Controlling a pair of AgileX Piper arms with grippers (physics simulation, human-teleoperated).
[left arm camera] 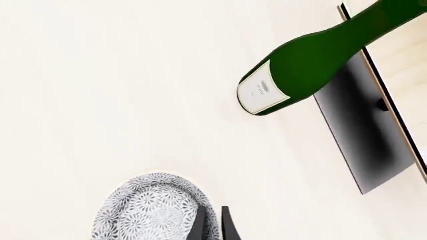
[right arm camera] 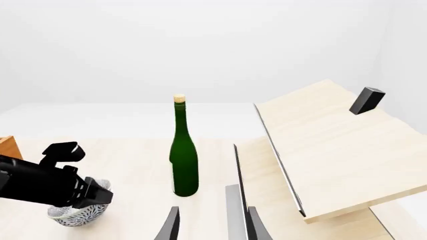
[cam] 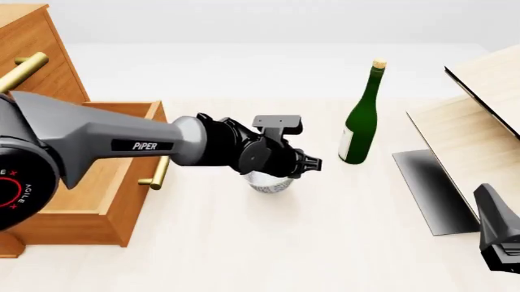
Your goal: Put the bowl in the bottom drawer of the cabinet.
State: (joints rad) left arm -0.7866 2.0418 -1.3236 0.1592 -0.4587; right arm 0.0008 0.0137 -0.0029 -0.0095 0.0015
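Observation:
The speckled white-and-grey bowl (cam: 268,182) stands on the table just right of the cabinet (cam: 36,61). The bottom drawer (cam: 142,204) is pulled out and open, with its brass handle facing the bowl. My left gripper (cam: 284,173) reaches down over the bowl. In the left wrist view its fingers (left arm camera: 200,226) stand close together astride the rim of the bowl (left arm camera: 150,212), shut on it. The right gripper (right arm camera: 213,227) is open and holds nothing, low at the table's right, far from the bowl (right arm camera: 77,214).
A tall green bottle (cam: 361,115) stands right of the bowl, a hand's width away. A pale slanted board structure (cam: 479,121) with a dark base panel (cam: 430,188) fills the right side. An upper drawer's brass handle (cam: 24,70) juts out.

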